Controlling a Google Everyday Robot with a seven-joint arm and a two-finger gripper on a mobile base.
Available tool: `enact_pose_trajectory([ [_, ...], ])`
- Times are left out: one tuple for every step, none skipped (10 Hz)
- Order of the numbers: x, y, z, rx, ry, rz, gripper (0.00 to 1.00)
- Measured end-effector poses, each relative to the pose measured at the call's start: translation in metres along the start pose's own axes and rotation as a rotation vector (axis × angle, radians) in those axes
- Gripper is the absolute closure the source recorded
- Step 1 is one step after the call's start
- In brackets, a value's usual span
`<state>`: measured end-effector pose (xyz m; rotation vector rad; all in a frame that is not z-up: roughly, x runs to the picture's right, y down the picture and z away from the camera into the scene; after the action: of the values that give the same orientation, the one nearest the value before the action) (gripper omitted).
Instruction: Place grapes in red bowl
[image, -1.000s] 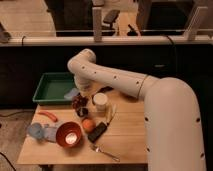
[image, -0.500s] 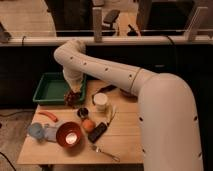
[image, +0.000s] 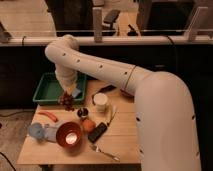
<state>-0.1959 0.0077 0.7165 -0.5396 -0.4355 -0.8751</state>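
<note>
Beside the green tray (image: 49, 90), the gripper (image: 68, 95) — fingers clasping the dark purple grape bunch (image: 66, 101) — should centre above the nearer glossy red bowl (image: 69, 136) before releasing.

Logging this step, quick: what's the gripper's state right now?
Gripper: down at the grapes, beside the green tray; open or closed cannot be told.

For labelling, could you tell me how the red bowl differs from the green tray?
The red bowl is round; the green tray is rectangular. The red bowl sits near the table's front edge; the green tray at its far side. Both are open-topped. The gripper hangs at the grapes beside the tray.
</note>
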Motion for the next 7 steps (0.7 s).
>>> enact_pose_trajectory([
  [-0.005,0.000,-0.001,-0.007,-0.008,-0.025,1.00],
  [-0.011,0.003,-0.002,-0.025,-0.019,-0.064,1.00],
  [-0.019,0.004,-0.003,-0.037,-0.031,-0.099,1.00],
  [-0.027,0.005,-0.003,-0.051,-0.041,-0.131,1.00],
  [-0.034,0.008,-0.002,-0.063,-0.050,-0.162,1.00],
  [-0.042,0.012,-0.001,-0.080,-0.061,-0.193,1.00],
  [-0.049,0.017,0.000,-0.096,-0.070,-0.218,1.00],
])
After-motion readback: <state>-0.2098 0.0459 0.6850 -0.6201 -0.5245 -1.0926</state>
